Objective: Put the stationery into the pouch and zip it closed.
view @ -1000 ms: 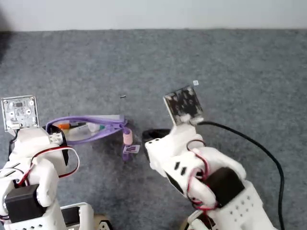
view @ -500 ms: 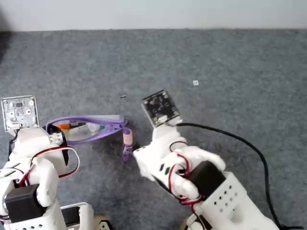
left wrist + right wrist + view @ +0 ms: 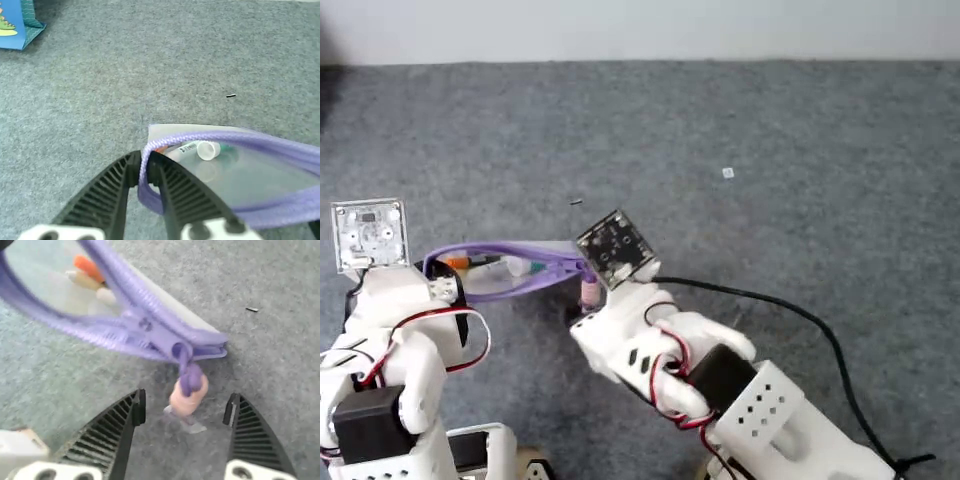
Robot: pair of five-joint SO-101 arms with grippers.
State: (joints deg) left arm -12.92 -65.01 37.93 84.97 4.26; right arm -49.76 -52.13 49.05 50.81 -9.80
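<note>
Grey carpet [image 3: 770, 120], black speck [image 3: 576, 202] nearby; left hand [image 3: 144, 162] tight on pouch [image 3: 240, 175], right hand [image 3: 185, 402] agape

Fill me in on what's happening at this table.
Two arms are working on a clear, purple-edged pouch held upright over the grey table. The left gripper has its jaws shut on the pouch's rim at one end. The stationery is already inside. At the other end, the right gripper hangs with its jaws open on either side of the zipper pull, not gripping it. The zip is open along the pouch, so the closing is not yet done.
</note>
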